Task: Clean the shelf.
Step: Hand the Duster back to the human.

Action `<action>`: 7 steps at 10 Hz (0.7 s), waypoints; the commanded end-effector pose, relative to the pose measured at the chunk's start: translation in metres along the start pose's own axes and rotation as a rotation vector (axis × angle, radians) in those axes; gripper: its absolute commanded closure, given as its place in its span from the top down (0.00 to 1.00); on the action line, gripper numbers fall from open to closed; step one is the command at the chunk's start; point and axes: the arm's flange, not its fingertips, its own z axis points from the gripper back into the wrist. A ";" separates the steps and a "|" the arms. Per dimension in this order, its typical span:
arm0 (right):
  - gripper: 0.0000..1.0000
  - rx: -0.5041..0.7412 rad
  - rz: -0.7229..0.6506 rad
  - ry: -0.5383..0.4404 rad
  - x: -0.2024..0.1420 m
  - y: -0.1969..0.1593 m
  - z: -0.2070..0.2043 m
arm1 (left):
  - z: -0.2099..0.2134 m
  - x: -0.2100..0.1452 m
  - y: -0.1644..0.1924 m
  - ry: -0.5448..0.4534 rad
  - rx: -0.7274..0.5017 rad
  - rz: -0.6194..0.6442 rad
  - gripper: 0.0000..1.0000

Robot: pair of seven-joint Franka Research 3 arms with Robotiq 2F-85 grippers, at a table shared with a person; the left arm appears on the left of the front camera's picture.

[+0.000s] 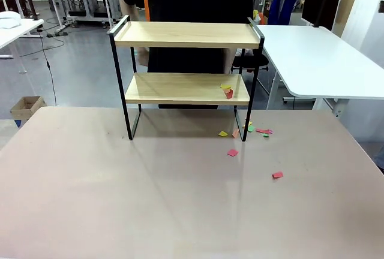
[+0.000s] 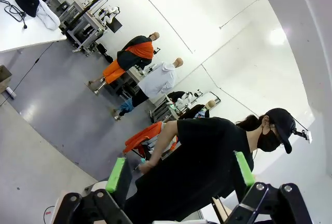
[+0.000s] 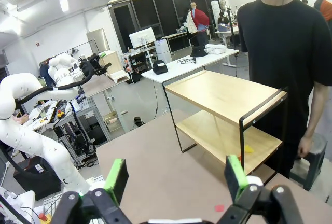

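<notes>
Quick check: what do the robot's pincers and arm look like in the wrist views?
Left pincer and right pincer: black linkage bodies with silver screws, and bright green pads on the fingers. The left arm, seen from the right wrist, is glossy white with rounded joints and black cables.

The shelf (image 1: 187,67) stands at the far side of the table (image 1: 120,187), with a person (image 1: 192,1) in black right behind it. On its lower board, near the right end, lie a yellow scrap (image 1: 225,86) and a red scrap (image 1: 229,93), touching. More paper scraps (image 1: 249,129), yellow, green, orange and pink, lie on the table by the shelf's front right leg. Two red bits (image 1: 232,152) lie nearer the camera, well apart from each other.
</notes>
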 end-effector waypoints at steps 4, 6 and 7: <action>1.00 0.006 0.013 -0.023 0.002 -0.002 -0.002 | 0.002 0.001 -0.002 -0.008 0.002 -0.011 1.00; 1.00 0.006 0.013 -0.023 0.002 -0.002 -0.002 | 0.002 0.001 -0.002 -0.008 0.002 -0.011 1.00; 1.00 0.006 0.013 -0.023 0.002 -0.002 -0.002 | 0.002 0.001 -0.002 -0.008 0.002 -0.011 1.00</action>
